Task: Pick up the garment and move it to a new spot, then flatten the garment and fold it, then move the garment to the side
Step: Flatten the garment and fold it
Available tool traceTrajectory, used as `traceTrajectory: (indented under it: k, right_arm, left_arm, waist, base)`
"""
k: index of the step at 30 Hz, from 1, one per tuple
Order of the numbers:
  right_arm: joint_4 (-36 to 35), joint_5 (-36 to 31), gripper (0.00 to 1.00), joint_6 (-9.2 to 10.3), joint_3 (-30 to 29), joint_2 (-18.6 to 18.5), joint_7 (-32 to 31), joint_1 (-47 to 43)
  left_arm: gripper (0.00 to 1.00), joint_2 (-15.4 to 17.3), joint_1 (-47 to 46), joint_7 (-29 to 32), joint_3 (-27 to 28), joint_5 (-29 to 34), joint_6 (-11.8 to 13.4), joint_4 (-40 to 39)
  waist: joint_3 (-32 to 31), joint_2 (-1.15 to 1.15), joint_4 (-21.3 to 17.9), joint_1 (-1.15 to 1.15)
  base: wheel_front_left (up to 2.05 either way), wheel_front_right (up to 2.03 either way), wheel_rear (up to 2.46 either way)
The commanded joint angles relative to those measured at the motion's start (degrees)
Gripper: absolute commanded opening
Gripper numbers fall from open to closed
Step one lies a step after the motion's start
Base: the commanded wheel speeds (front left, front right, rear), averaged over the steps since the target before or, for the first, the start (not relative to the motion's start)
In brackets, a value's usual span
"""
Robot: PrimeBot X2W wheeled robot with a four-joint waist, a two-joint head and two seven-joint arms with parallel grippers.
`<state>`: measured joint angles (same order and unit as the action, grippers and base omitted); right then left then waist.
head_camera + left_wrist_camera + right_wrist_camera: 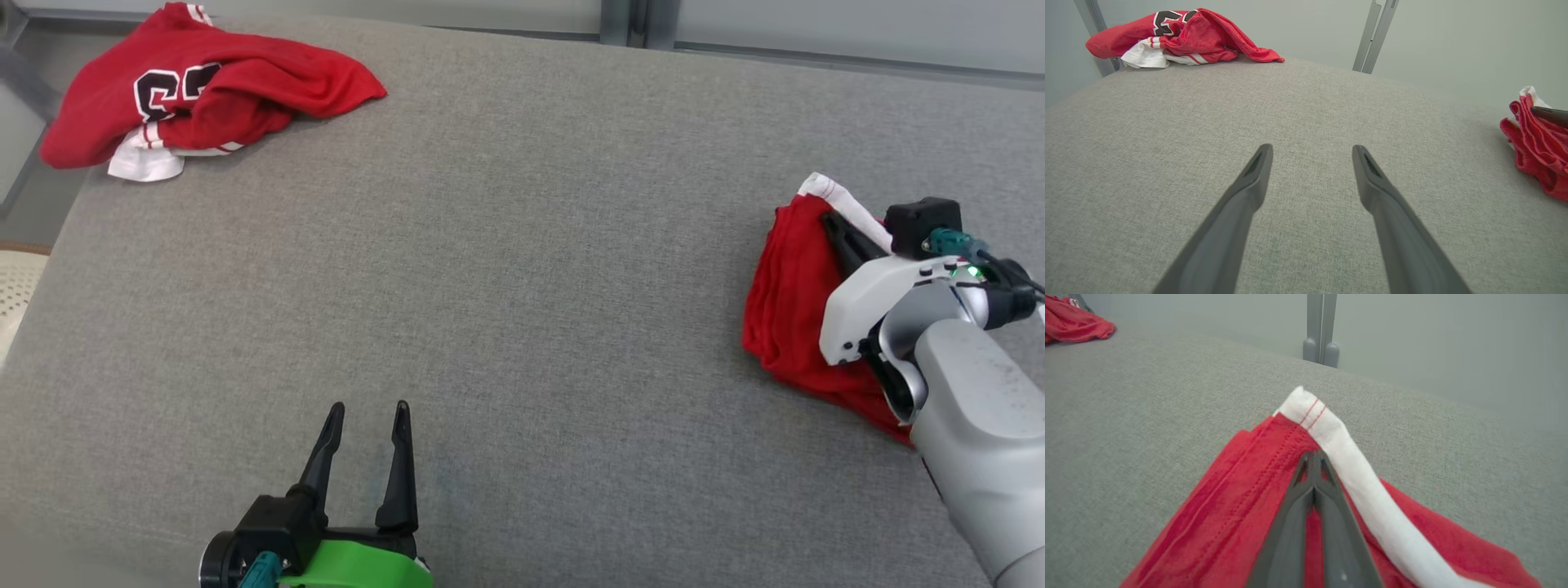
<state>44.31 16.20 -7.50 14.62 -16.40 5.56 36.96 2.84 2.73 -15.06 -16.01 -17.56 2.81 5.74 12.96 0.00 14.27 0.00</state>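
The folded red garment point(788, 302) lay at about 3 o'clock on the grey fabric surface point(522, 245), near its right edge in the head view. It had a white trim band point(1347, 457) running along its far side. The right gripper point(826, 216) rested on top of it, its two dark fingers pressed together and lying flat along the cloth. They pointed toward 11 o'clock in the head view, and the tips stopped just short of the garment's far corner, close beside the white band. In the right wrist view red cloth spread out on both sides of the joined fingers. Whether any fold was pinched between the tips could not be made out.

The left gripper point(369, 406) sat at about 7 o'clock, low over bare grey fabric, with its fingers spread wide and nothing between them. It was well apart from the folded garment.

A crumpled red jersey point(220, 98) with a dark number and white edging lay at about 10 o'clock, at the far left corner.
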Motion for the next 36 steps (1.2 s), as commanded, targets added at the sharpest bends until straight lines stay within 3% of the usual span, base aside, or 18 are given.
traceTrajectory:
  k: [1,12,20,21,23,24,29,36]
  right_arm:
    - [0.49,-0.44,0.0,0.02,-0.33,-0.57,-0.35,1.47]
    - [4.54,-2.0,0.0,0.02,0.7,0.73,1.48,2.64]
    - [2.24,0.88,0.0,0.02,6.38,4.42,6.51,-2.59]
    - [1.44,1.39,0.16,0.03,6.99,4.47,7.18,-3.7]
    - [-0.82,2.51,0.63,0.02,8.25,4.07,8.17,-6.54]
    - [-2.33,2.72,1.0,0.03,8.44,3.12,8.62,-7.72]
    - [-9.37,2.19,1.0,0.03,5.01,-0.33,9.59,-15.45]
    - [-20.65,-0.96,1.0,0.03,-6.82,-1.84,9.63,-28.73]
  left_arm:
    - [1.0,0.14,-1.25,-0.15,-0.18,-0.33,0.24,0.04]
    - [1.0,0.15,-1.4,-0.15,0.25,-1.04,0.91,1.03]
    - [1.0,0.17,3.66,-0.15,5.03,1.02,1.09,1.7]
    - [1.0,0.16,4.47,-0.15,5.82,1.46,0.89,1.75]
    - [1.0,0.16,6.5,-0.15,7.5,2.44,0.5,1.79]
    - [1.0,0.16,7.05,-0.15,8.4,2.58,0.3,1.62]
    - [1.0,0.16,8.26,-0.15,11.88,4.22,-0.49,1.21]
    - [1.0,0.16,8.56,-0.15,14.1,7.58,-3.47,1.69]
  waist:
    - [1.98,0.0,2.15,0.0]
    - [-0.61,0.0,3.37,0.0]
    - [-9.9,0.0,-2.2,0.0]
    - [-11.23,0.0,-3.0,0.0]
    - [-13.64,0.0,-4.78,0.0]
    - [-14.4,0.0,-5.68,0.0]
    - [-16.1,0.0,-8.16,0.0]
    - [-16.86,0.0,-10.25,0.0]
  base:
    - [0.0,0.0,0.0]
    - [0.0,0.0,0.0]
    - [0.0,0.0,0.0]
    - [0.0,0.0,0.0]
    - [0.0,0.0,0.0]
    - [0.0,0.0,0.0]
    - [0.0,0.0,0.0]
    - [0.0,0.0,0.0]
